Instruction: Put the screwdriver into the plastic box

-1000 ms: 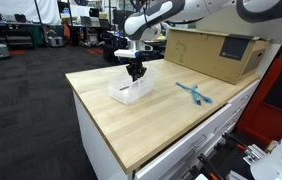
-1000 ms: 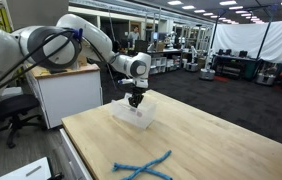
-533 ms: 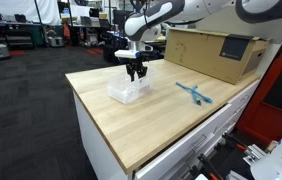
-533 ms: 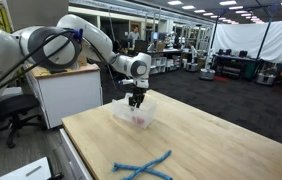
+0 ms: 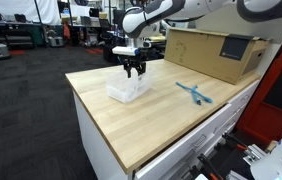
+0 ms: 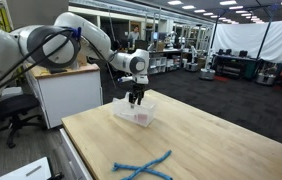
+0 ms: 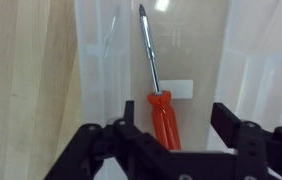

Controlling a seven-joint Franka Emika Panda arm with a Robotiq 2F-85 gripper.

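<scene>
Now the black gripper (image 5: pixel 133 70) hangs higher above the clear shallow plastic box (image 5: pixel 127 93) than before, jaws spread and empty; the small orange-handled screwdriver (image 7: pixel 156 88) apparently lies inside.

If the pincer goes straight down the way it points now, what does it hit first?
Likely the screwdriver, lying in the plastic box right under the open pincer. In the wrist view its handle sits between the fingers, so they may straddle it and meet the box floor instead; depth is unclear.
</scene>
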